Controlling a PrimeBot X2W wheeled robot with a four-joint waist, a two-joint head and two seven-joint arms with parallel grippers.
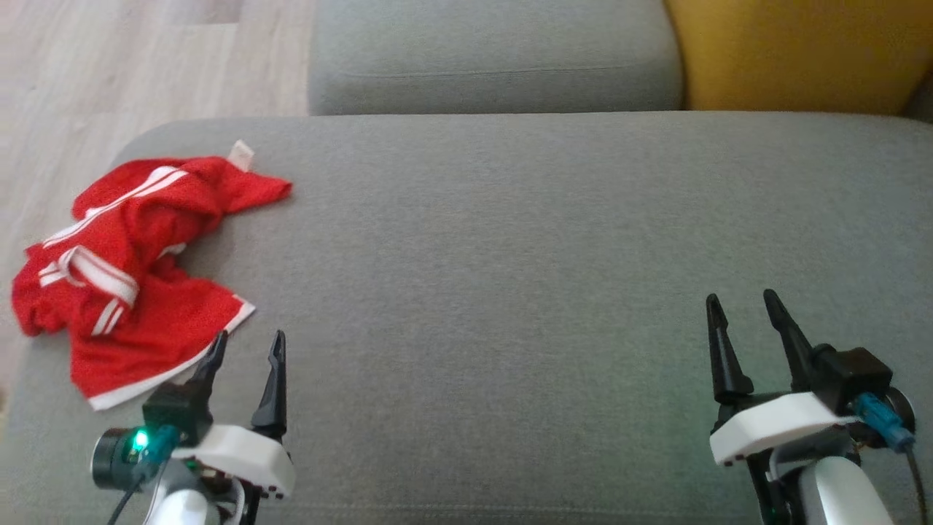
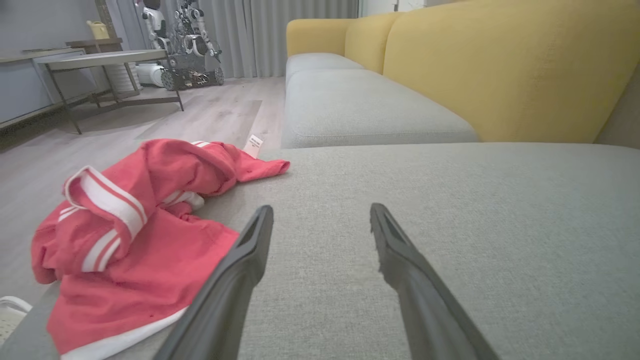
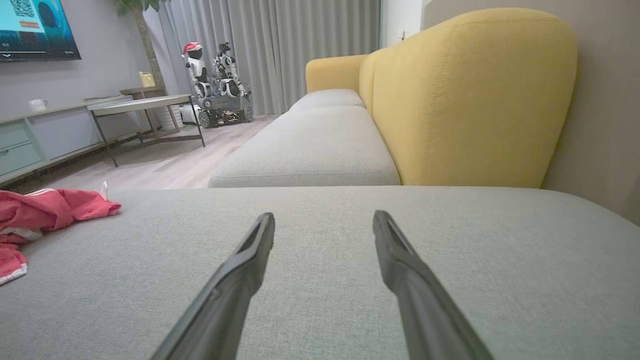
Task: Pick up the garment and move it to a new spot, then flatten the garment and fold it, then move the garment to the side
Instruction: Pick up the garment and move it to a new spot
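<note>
A crumpled red garment (image 1: 131,270) with white stripes and a white hem lies at the left end of the grey cushion (image 1: 510,292). A small white label sticks up at its far edge. My left gripper (image 1: 248,339) stands open just right of the garment's near corner, with nothing between its fingers. In the left wrist view the garment (image 2: 135,240) sits left of the open left gripper (image 2: 320,212). Far to the right my right gripper (image 1: 740,299) is open over bare cushion. The right wrist view has the garment (image 3: 40,215) at its left edge, well away from the right gripper (image 3: 324,220).
Wooden floor (image 1: 87,65) lies past the cushion's left edge. A second grey seat cushion (image 1: 496,58) and a yellow backrest (image 1: 794,51) stand beyond. A low table (image 2: 100,60), a cabinet and another robot (image 3: 215,80) are across the room.
</note>
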